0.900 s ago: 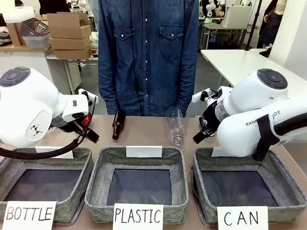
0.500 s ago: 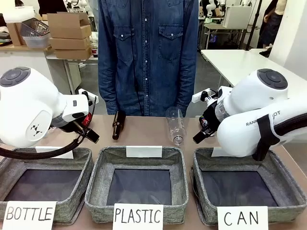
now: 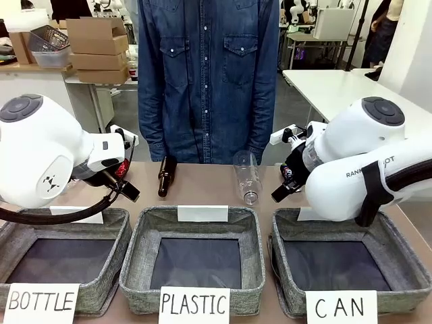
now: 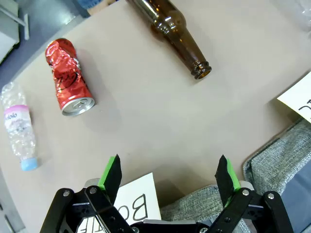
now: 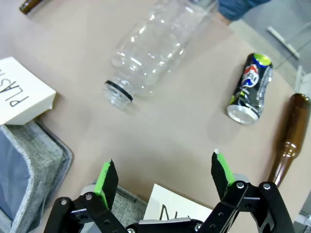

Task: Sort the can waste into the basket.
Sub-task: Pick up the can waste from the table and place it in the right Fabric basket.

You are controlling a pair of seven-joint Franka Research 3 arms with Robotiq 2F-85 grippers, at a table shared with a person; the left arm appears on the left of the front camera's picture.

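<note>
**Asker:** How do your left jaws stand?

**Me:** Released and spread wide, with nothing between the green pads [image 4: 111, 175]. Right under them, at six o'clock in my left wrist view, a white sign [image 4: 132, 206] reads upside down. The frame cuts it, so I make out only B and O. A grey basket corner [image 4: 272, 160] shows at four o'clock.

**Asker:** And the can on that side?

**Me:** The red can [image 4: 68, 77] is crumpled and lies on its side on the counter [image 4: 155, 116] at ten o'clock, silver top toward me. It is well apart from my pads. A small crushed plastic bottle [image 4: 18, 127] lies near it at nine o'clock, not touching. A brown glass bottle [image 4: 171, 35] lies at twelve, its base cut off by the top edge.

**Asker:** Your right jaws?

**Me:** Released too, grasping nothing. At six o'clock in my right wrist view a second sign [image 5: 177, 208] is half hidden behind my own fingers, and only an N is legible. The black can [image 5: 250, 87] is dented and lies on its side at two o'clock, clear of the pads. A second brown bottle [image 5: 287, 138] lies at three, cut by the edge. A clear plastic bottle [image 5: 148, 56] lies at twelve, its far end cropped.

**Asker:** Where is the basket?

**Me:** In the front view the CAN basket [image 3: 398, 263] sits at five o'clock with its dark floor showing. My right arm [image 3: 358, 169] covers its far rim and the counter behind it. A person in a denim shirt [image 3: 209, 74] stands at twelve, and I cannot make out the hands.
</note>
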